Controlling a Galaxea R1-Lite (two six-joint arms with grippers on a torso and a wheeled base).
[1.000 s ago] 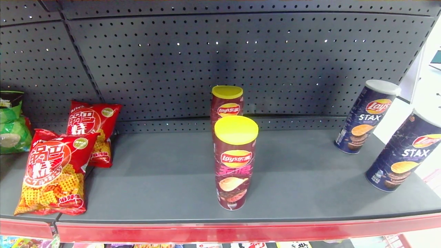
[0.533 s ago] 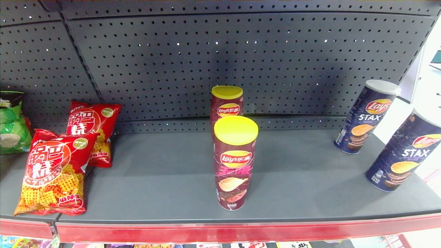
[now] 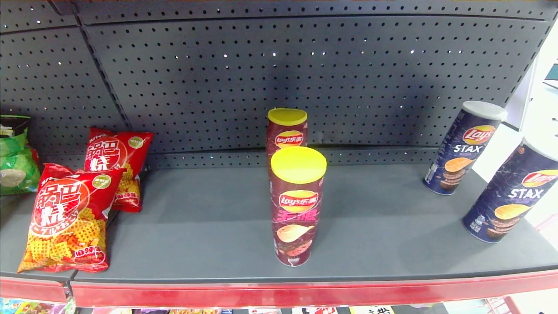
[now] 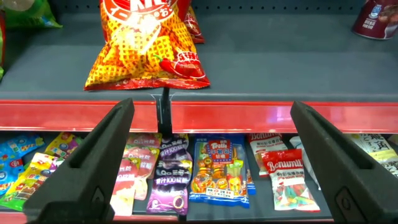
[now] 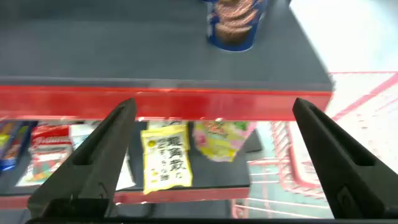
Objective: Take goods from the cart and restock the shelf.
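The left gripper hangs just before the red front edge of the shelf. Its fingers are spread wide and hold nothing. The right gripper is likewise wide apart and empty. On the grey shelf stand two maroon chip cans with yellow lids, one near the front and one right behind it. Two dark blue cans with grey lids stand at the right. Two red snack bags and one green bag are at the left.

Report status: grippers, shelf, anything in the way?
Left gripper open, empty. Right gripper open, empty. Shelf holds maroon cans at centre, with bare gaps on either side. Nothing blocking seen.
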